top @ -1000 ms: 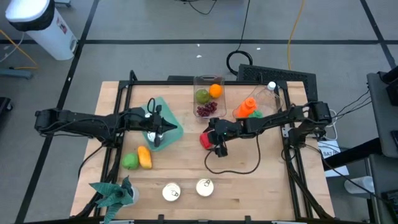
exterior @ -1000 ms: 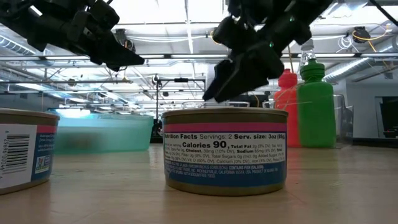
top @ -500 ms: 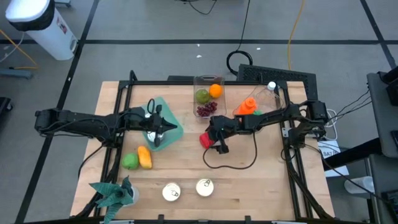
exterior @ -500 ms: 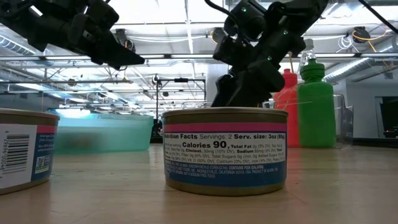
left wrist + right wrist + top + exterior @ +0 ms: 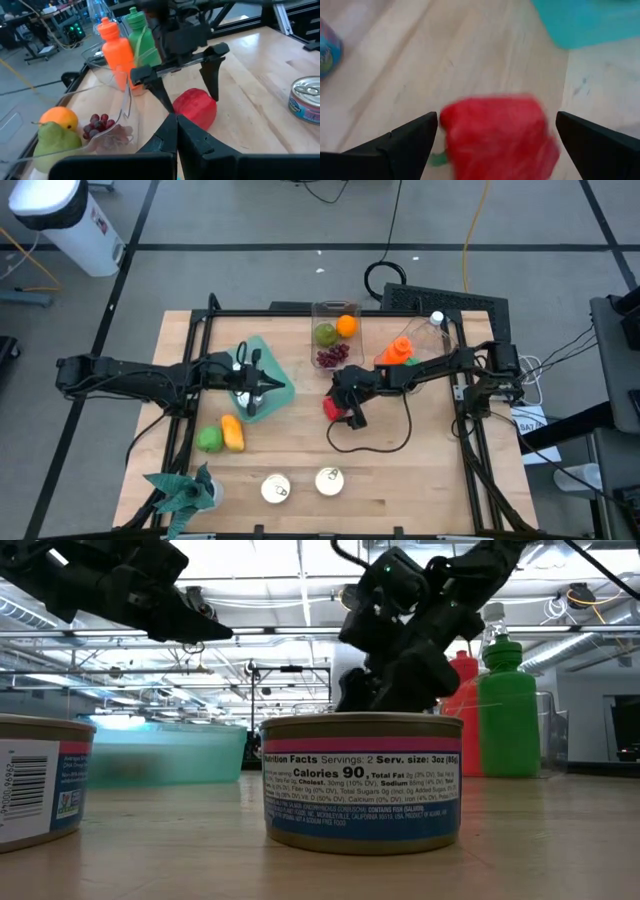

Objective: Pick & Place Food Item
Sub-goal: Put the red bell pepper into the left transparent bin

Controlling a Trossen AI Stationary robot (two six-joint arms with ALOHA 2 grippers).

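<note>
Red pepper (image 5: 331,406): was seen lying on the wooden table (image 5: 400,480) near its middle, between the spread fingers of the right gripper; a bit of green stem was shown at its side in the right wrist view
Right gripper (image 5: 345,408): was held low over the red pepper, fingers wide apart with one finger on each side of it; no contact with the pepper could be made out
Left gripper (image 5: 262,388): was held above the teal bowl, fingers pressed together with nothing between them
Teal bowl (image 5: 262,370): was placed on the table's left half, well apart from the pepper
Clear container (image 5: 335,335): was set at the far edge of the table, with an orange (image 5: 346,325), a green pear (image 5: 325,334) and dark grapes (image 5: 332,356) inside
Bottles: an orange bottle (image 5: 394,353) and a green bottle (image 5: 411,364) were stood just beside the container, behind the right arm
Near edge: two cans (image 5: 328,480) were stood side by side, with a green leafy item (image 5: 184,491) at the left corner
Left front: a yellow pepper (image 5: 232,432) was laid touching a green fruit (image 5: 208,439)
</note>
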